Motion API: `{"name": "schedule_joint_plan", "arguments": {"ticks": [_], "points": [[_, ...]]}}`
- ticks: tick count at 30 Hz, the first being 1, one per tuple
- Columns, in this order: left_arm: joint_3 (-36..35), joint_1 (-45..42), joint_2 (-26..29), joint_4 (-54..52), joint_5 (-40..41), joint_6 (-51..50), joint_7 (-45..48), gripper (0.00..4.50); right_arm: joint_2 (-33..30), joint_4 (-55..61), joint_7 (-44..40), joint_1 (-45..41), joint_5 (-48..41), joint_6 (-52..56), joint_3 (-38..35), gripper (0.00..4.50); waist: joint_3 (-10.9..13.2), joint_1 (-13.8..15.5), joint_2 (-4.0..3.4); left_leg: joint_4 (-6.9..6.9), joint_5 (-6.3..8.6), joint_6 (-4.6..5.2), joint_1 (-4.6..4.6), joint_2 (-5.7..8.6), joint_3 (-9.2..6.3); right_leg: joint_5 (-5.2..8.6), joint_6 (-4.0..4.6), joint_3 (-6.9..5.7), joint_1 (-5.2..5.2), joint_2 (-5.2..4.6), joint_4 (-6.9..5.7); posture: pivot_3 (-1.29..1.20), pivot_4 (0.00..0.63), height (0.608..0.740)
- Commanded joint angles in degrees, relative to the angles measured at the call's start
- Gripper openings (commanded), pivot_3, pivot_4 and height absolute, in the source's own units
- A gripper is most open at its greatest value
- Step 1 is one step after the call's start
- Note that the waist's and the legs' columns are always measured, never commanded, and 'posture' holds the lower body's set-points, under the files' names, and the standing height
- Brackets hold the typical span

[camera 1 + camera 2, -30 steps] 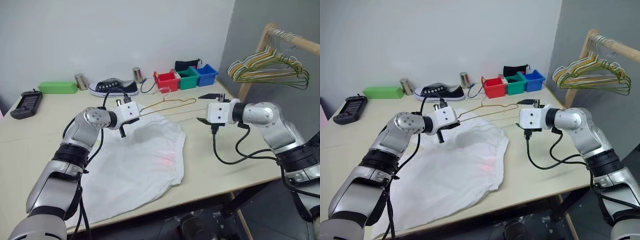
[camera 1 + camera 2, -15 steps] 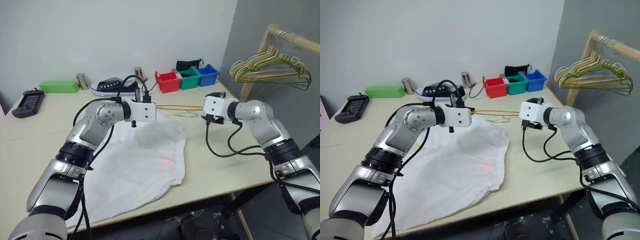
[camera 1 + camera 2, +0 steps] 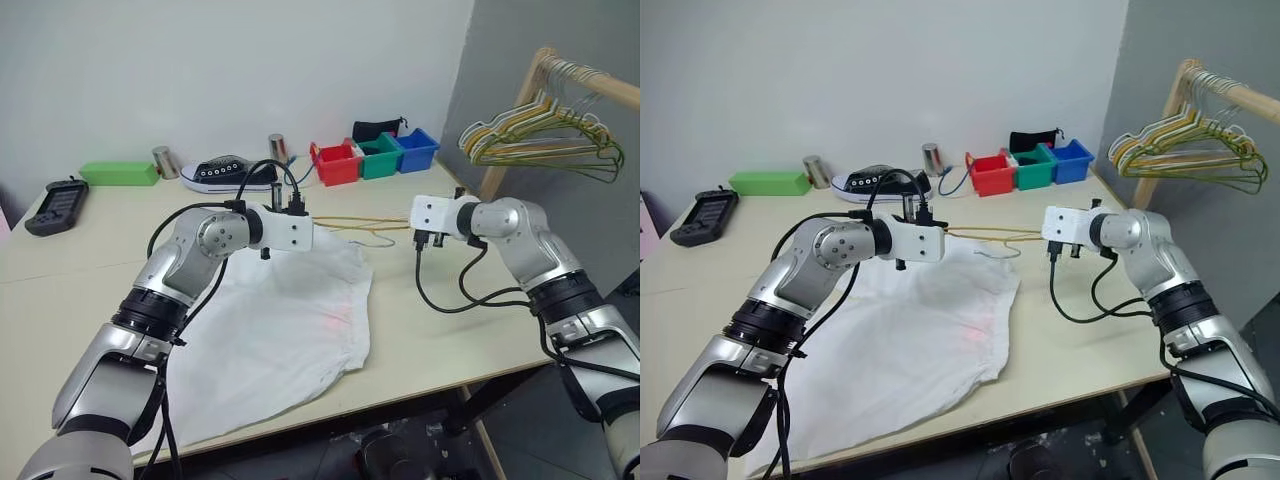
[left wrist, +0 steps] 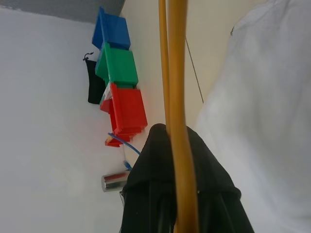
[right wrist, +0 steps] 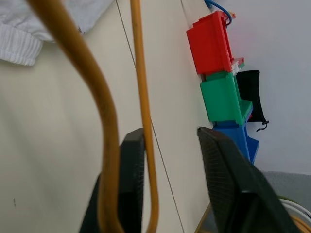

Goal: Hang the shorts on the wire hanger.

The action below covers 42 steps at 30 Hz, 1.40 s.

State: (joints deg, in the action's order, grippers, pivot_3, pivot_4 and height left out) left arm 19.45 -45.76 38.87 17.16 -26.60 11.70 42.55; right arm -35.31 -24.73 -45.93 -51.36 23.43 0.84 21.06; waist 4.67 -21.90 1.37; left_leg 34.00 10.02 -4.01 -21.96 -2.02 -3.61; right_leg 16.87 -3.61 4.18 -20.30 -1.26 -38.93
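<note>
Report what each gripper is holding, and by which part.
The left gripper is shut on the wire hanger, clamping one end. At the other end, the right gripper's jaws straddle the wire with a gap showing; no firm hold visible.

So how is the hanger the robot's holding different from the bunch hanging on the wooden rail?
The wire hanger is alone and lies nearly level above the table, between the two grippers; the bunch of hangers hangs from the wooden rail. The wire hanger is yellow-orange; the bunch mixes pale green, yellow and white. All are thin and have hooks.
</note>
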Motion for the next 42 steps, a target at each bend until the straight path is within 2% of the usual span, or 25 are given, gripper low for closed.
{"name": "schedule_joint_plan", "arguments": {"ticks": [1,4,7,9,13,20,21,22,25,29,32,35,36,39,42], "points": [[-1.1,-1.7,0.6,-0.9,-0.7,0.7,-0.9,0.0,-0.4,0.5,0.9,-1.7,0.0,-0.8,-1.5,0.83,0.0,0.0,0.0,0.0,0.0,0.0,0.0,0.0,0.0,0.0,0.0,0.0,0.0,0.0,0.0,-0.25,0.0,0.74],[-1.0,-1.9,0.7,-0.5,-0.8,0.9,-1.1,0.0,-0.7,0.5,0.7,-1.5,0.0,-0.8,-1.8,0.06,0.0,0.0,0.0,0.0,0.0,0.0,0.0,0.01,0.0,0.0,0.0,0.0,0.0,0.0,0.0,-0.25,0.0,0.74],[-1.2,-2.0,0.3,-0.3,-0.2,2.2,-1.6,0.0,-0.9,0.9,0.6,-1.2,-0.1,-0.8,-1.9,0.06,0.0,0.0,0.0,0.0,0.0,0.0,0.0,0.02,-0.01,0.0,0.0,0.0,0.0,-0.01,0.0,-0.25,0.0,0.74],[-1.8,-2.3,-0.4,0.1,1.3,3.7,-2.4,0.56,-0.9,1.6,0.2,-0.7,-0.2,-0.6,-1.8,0.0,0.0,0.0,0.0,0.0,0.0,0.0,0.0,0.02,-0.01,0.0,0.0,0.0,0.0,-0.02,0.0,-0.25,0.0,0.74],[-3.0,-2.1,-1.0,0.8,4.1,5.2,-2.2,1.27,-0.9,2.5,-0.5,-0.1,-0.6,0.3,-1.9,0.0,0.0,0.0,0.0,0.0,0.0,0.0,0.0,0.05,-0.01,0.0,0.0,0.0,0.0,-0.04,0.0,-0.26,0.0,0.74],[-7.8,-0.8,1.5,-0.8,16.4,5.9,5.7,2.75,-1.5,2.4,-2.8,1.5,-1.9,2.7,-2.7,0.0,0.0,-0.1,0.0,0.0,0.0,0.0,0.0,0.05,-0.02,0.0,-0.01,0.0,0.0,-0.04,0.0,-0.26,0.0,0.74],[-8.3,-0.7,1.8,-1.1,17.4,5.7,6.5,2.79,-1.8,2.2,-3.1,1.6,-2.1,2.8,-2.8,0.0,0.0,-0.1,0.0,0.0,0.0,0.0,0.0,0.05,-0.02,0.0,-0.01,0.0,0.0,-0.04,0.0,-0.26,0.0,0.74],[-9.8,-0.1,2.3,-2.6,20.7,4.1,8.4,3.19,-2.0,1.5,-4.7,1.8,-3.2,4.5,-3.4,0.0,0.0,-0.2,0.0,0.0,0.0,0.0,0.0,0.05,-0.03,0.0,-0.01,0.0,0.0,-0.04,0.0,-0.26,0.0,0.74],[-12.4,1.5,2.9,-6.4,26.8,-0.5,11.8,3.81,-2.7,0.2,-8.4,2.3,-5.8,8.0,-4.3,0.0,0.0,-0.1,0.0,0.0,0.0,0.0,0.0,0.05,-0.04,0.0,-0.01,-0.01,0.01,-0.04,0.0,-0.26,0.002,0.74],[-16.0,8.1,2.7,-16.9,37.2,-14.3,14.6,4.48,-4.3,0.2,-21.6,4.3,-15.2,25.6,-7.8,0.0,0.0,0.1,0.0,0.01,0.0,0.0,0.02,0.08,-0.07,0.03,-0.05,-0.03,0.1,-0.07,0.02,-0.24,0.009,0.74],[-18.8,15.2,2.6,-25.7,44.2,-25.0,13.5,4.48,-9.6,4.8,-31.3,7.7,-20.8,35.9,-8.6,0.0,0.0,0.6,-0.01,0.03,0.0,0.0,0.0,0.09,-0.13,0.04,-0.06,-0.05,0.09,-0.08,0.0,-0.23,0.01,0.74],[-20.6,22.9,2.7,-33.8,48.6,-31.3,11.9,4.48,-15.7,10.1,-39.9,11.1,-27.0,48.5,-7.7,0.0,0.0,1.2,-0.06,0.03,0.01,0.0,0.01,0.1,-0.12,0.09,-0.04,-0.02,0.07,-0.08,-0.01,-0.23,0.011,0.74],[-21.0,24.6,2.6,-35.8,49.4,-32.6,11.3,4.48,-17.1,11.5,-41.2,12.0,-28.7,51.4,-7.6,0.0,0.0,1.3,-0.05,0.03,0.01,0.0,0.03,0.1,-0.13,0.12,-0.02,-0.05,0.1,-0.07,-0.01,-0.22,0.007,0.74],[-22.4,34.4,3.1,-44.1,51.7,-35.6,10.2,4.48,-26.5,17.5,-46.1,20.2,-39.5,62.3,-5.5,0.0,0.0,1.5,-0.01,0.04,0.01,0.0,0.05,0.12,-0.17,0.13,-0.01,-0.06,0.12,-0.07,-0.02,-0.21,0.0,0.74],[-24.1,38.3,3.4,-47.6,53.0,-38.1,8.3,4.48,-32.0,23.1,-46.6,27.8,-48.3,69.0,-5.3,0.0,-0.1,2.3,0.12,0.05,0.03,-0.03,0.14,0.14,-0.22,0.54,0.51,-0.08,0.29,-0.07,-0.01,-0.2,0.0,0.74]]}}
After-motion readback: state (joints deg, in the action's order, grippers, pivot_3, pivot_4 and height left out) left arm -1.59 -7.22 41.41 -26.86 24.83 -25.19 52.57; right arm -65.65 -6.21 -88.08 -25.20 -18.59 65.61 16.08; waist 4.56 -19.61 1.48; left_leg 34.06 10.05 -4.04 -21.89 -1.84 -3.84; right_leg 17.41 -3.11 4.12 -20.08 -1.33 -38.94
